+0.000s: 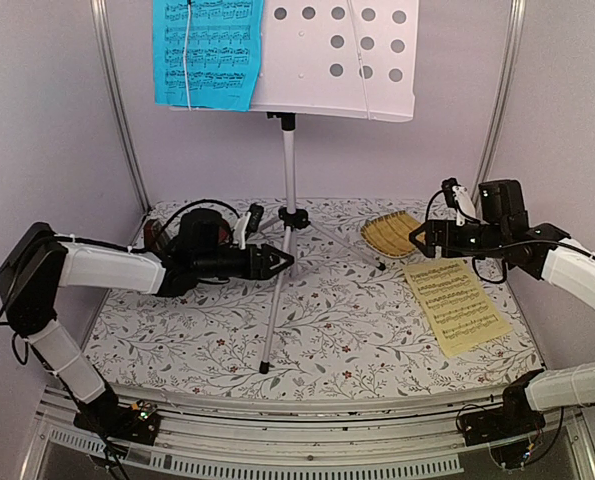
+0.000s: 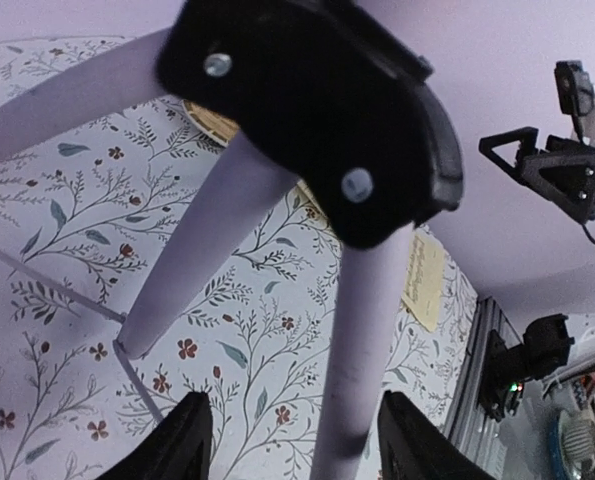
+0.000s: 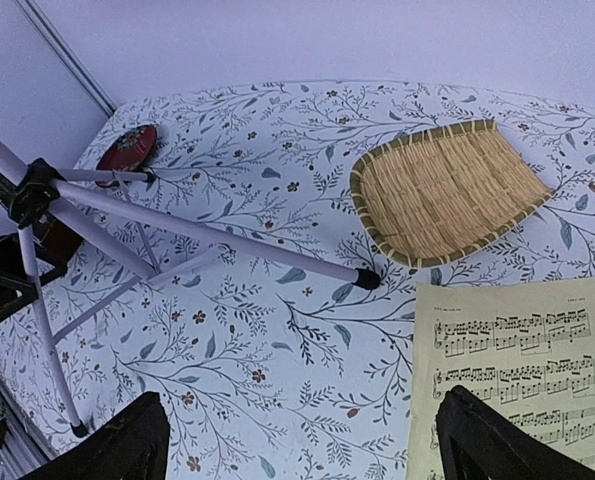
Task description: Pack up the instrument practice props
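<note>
The silver music stand (image 1: 289, 170) stands mid-table on its tripod. A blue music sheet (image 1: 205, 50) rests on its perforated desk (image 1: 367, 45). My left gripper (image 1: 285, 262) is at the stand's front leg (image 2: 367, 350). Its fingers (image 2: 182, 440) stand on either side of the leg with gaps showing, so it is open. The pale-yellow sheet (image 1: 462, 305) lies flat at the right. My right gripper (image 3: 297, 445) hovers open and empty over the table, one finger above that sheet (image 3: 522, 370). The red-brown metronome (image 3: 127, 148) sits at the back left, mostly hidden behind my left arm.
A woven wicker tray (image 1: 389, 233) lies at the back right, beside one tripod foot (image 3: 367, 279). Metal frame posts (image 1: 117, 100) and purple walls close in the sides and back. A rail (image 1: 307, 440) runs along the near edge.
</note>
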Motion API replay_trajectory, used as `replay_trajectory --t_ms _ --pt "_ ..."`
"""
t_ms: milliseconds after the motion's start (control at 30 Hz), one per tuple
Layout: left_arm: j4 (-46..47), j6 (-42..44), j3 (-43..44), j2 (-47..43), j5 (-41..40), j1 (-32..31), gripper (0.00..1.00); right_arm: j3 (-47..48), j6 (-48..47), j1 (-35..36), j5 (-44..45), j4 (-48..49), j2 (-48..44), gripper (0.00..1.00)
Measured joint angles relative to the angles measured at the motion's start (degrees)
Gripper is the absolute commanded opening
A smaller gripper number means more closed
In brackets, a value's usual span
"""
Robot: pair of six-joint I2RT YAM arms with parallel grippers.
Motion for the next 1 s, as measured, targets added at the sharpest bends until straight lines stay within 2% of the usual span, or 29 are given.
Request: replay_trajectory --t_ms 233,300,333,467,733,1000 --pt "2.71 -0.44 3.74 4.72 3.78 0.11 0.13 -3.65 1.77 -0.17 -0.26 4.37 -3.30 0.95" --pt "2.99 -0.68 4.17 4.96 4.20 0.09 0.02 -4.22 2.08 -0.20 -0.24 5.31 -4.35 0.95" --pt "3.17 0.81 4.20 4.96 4.17 0.09 0.00 -4.28 2.34 -0.24 -0.24 5.73 -4.79 0.95" --pt "3.04 0.94 4.04 4.68 2.51 0.02 0.00 -4.28 3.13 -0.44 -0.17 7.37 -5.42 0.95" --pt "0.63 0.33 -0.02 -0.70 -6.82 -0.17 0.00 -5.73 4.35 -0.57 0.39 9.11 -5.42 0.95" --pt "1.64 -2.12 1.57 1.16 -13.73 -1.51 0.00 -6.51 5.62 -0.66 0.66 10.64 -5.44 0.95"
